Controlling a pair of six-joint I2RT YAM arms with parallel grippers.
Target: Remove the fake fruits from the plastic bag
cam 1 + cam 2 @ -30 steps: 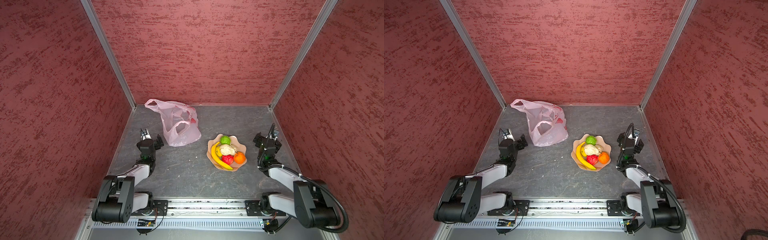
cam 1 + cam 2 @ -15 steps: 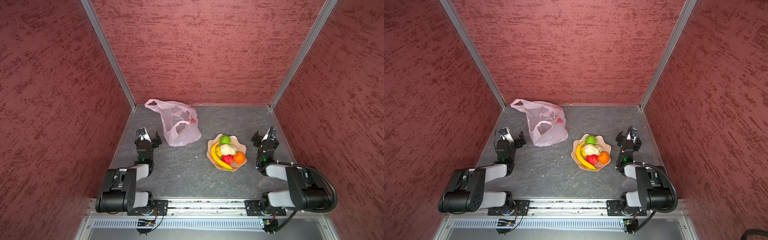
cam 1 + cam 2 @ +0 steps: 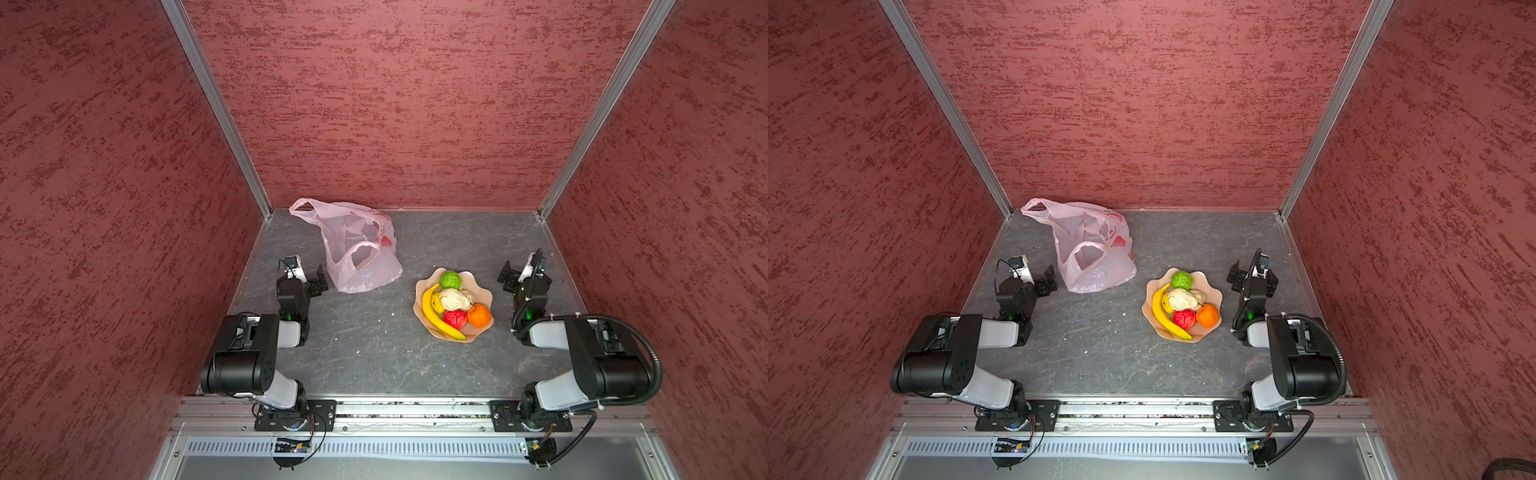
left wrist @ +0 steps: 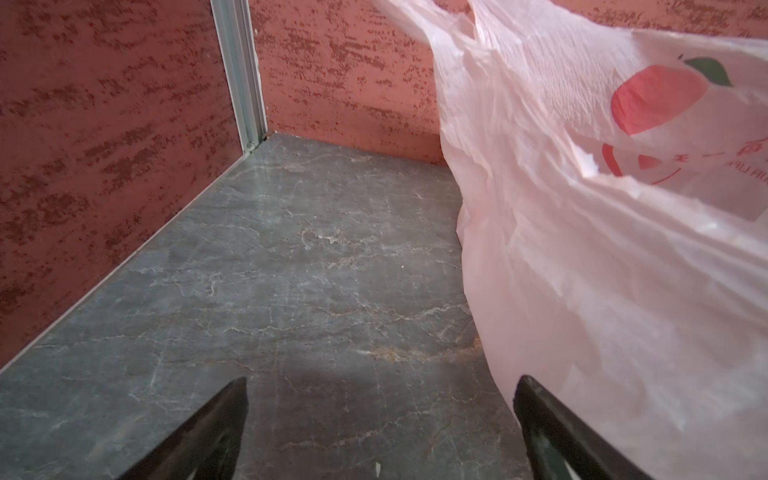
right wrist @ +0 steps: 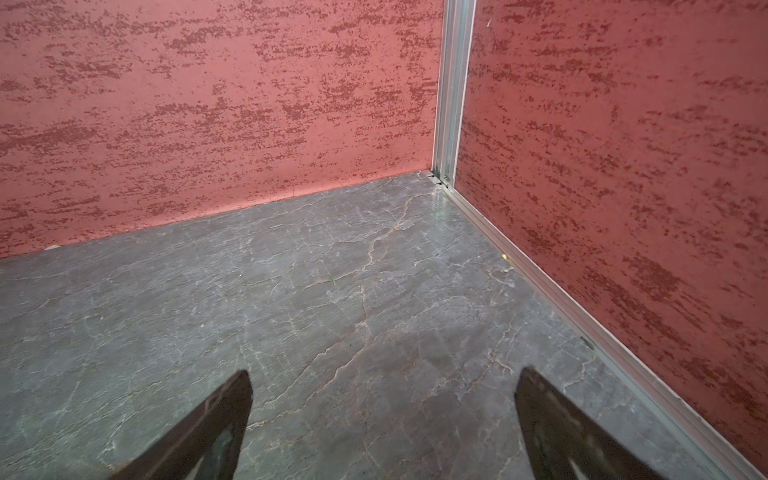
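Note:
The pale-pink plastic bag (image 3: 359, 253) (image 3: 1092, 253) lies crumpled at the back left, its handles toward the corner. The fake fruits sit together in a peach dish (image 3: 485, 290): a banana (image 3: 436, 318), green ball (image 3: 451, 279), beige lump (image 3: 456, 298), red ball (image 3: 455, 319), orange ball (image 3: 479, 315) and a yellow ball (image 3: 435, 302). My left gripper (image 3: 311, 279) (image 4: 380, 382) is open just left of the bag (image 4: 582, 257), one finger beside its skirt. Right of the dish, my right gripper (image 3: 525, 276) (image 5: 382, 374) is open over bare floor.
Red textured walls enclose the grey marbled floor (image 3: 374, 353) on three sides, with aluminium posts in the back corners. Both arms are folded low near the side walls. A metal rail (image 3: 415, 409) runs along the front edge.
Both arms have shifted, their elbow links now standing farther from the front rail. The grippers stay open at about the same spots. Bag, dish and fruits have not moved.

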